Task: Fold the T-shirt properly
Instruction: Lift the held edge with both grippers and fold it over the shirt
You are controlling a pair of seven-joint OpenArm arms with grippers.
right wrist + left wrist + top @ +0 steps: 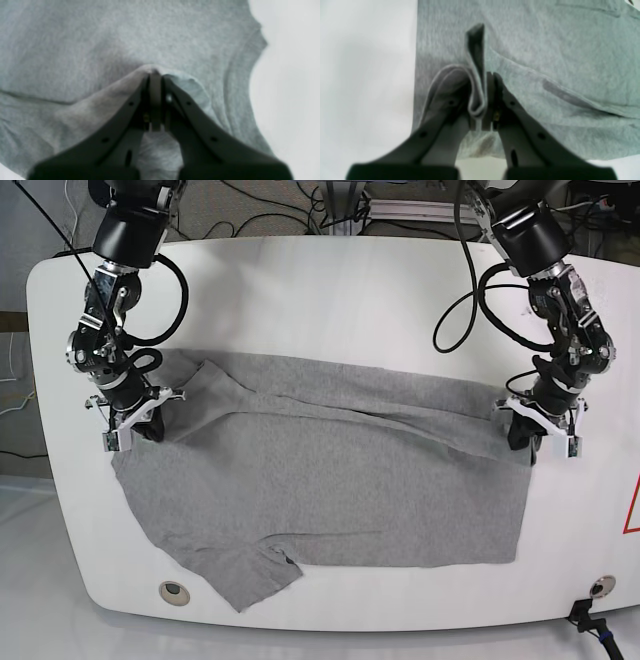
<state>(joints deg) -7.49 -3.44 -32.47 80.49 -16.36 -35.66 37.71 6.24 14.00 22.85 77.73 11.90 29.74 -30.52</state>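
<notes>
Grey T-shirt [320, 470] is spread across the middle of the white counter [330, 290], nearly edge to edge. Its far long edge is already folded inward, leaving a diagonal crease across the upper half. One sleeve sticks out at 7 o'clock near the front edge.

Left hand [540, 438] is at 3 o'clock, closed on a pinch of fabric at the shirt's straight edge. The left wrist view shows a doubled fold clamped between the fingers [492, 100]. Right hand [128, 425] is at 9 o'clock on the sleeve end, likewise clamped on a small peak of cloth. Both pinches look lifted, though how far is hard to judge.

Handling: thin, soft jersey, light, no stiffness. It will sag and drag between the two grip points and wrinkle easily. It should not slip much in a closed pinch, but a shallow bite could pull out. Best holds are hems and seams at opposite ends, as now; both layers need to be in the pinch. The loose sleeve at 7 o'clock probably needs its own tuck.
</notes>
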